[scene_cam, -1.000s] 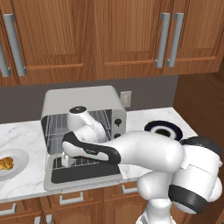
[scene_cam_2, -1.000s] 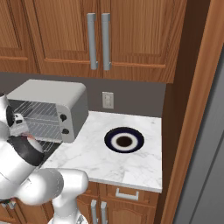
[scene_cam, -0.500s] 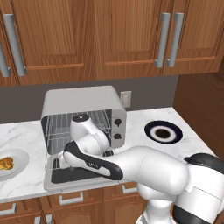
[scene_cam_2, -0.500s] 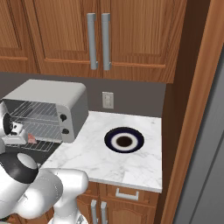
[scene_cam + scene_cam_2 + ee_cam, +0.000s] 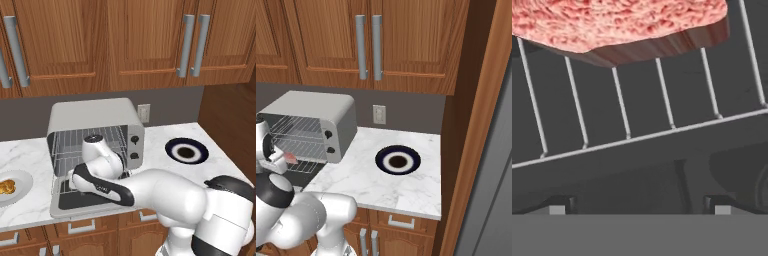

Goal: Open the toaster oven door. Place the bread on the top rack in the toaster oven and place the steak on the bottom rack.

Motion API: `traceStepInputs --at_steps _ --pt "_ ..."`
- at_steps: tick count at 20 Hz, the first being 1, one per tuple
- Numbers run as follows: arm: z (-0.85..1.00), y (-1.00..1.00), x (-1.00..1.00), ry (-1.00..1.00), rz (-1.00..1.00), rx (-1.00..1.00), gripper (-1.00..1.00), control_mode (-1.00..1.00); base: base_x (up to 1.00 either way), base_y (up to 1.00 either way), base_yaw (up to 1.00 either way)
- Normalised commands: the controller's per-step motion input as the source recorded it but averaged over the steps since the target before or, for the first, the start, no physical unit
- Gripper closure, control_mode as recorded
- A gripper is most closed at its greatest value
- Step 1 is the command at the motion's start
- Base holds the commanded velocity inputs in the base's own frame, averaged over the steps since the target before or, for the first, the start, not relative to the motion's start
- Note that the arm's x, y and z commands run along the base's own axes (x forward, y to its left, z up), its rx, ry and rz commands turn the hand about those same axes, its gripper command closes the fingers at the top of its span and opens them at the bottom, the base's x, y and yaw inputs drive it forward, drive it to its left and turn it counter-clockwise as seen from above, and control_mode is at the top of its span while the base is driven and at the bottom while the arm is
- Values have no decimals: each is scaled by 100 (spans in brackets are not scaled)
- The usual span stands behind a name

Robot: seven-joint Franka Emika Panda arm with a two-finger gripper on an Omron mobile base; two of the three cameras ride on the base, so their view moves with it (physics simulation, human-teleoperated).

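The toaster oven (image 5: 100, 116) stands on the counter, and its door (image 5: 75, 202) lies folded down flat in front. The pinkish-red steak (image 5: 617, 25) rests on the bottom rack (image 5: 662, 131), near its front edge; it also shows as a pink slab, the steak (image 5: 290, 158). My gripper (image 5: 639, 209) is open just in front of and below the steak, with nothing between its fingertips (image 5: 559, 208). The top rack (image 5: 293, 125) carries nothing. The golden-brown bread (image 5: 6, 187) sits on a white plate (image 5: 21, 181) to the left of the oven.
A dark-rimmed round dish (image 5: 186, 151) lies on the marble counter (image 5: 165, 167) to the right of the oven. Wooden wall cabinets (image 5: 130, 40) hang above. A tall wooden panel (image 5: 471, 150) bounds the counter on the right.
My arm has swung lower and the hand has drawn back a little from the oven. The steak stays on the rack and the jaws stay open.
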Motion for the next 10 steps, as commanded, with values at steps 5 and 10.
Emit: traceStepInputs --at_steps 5,10 --pt "-27 0 15 -1 -10 0 -100 -100 0 0 0" --pt "-22 0 26 -1 1 0 -100 -100 0 0 0"
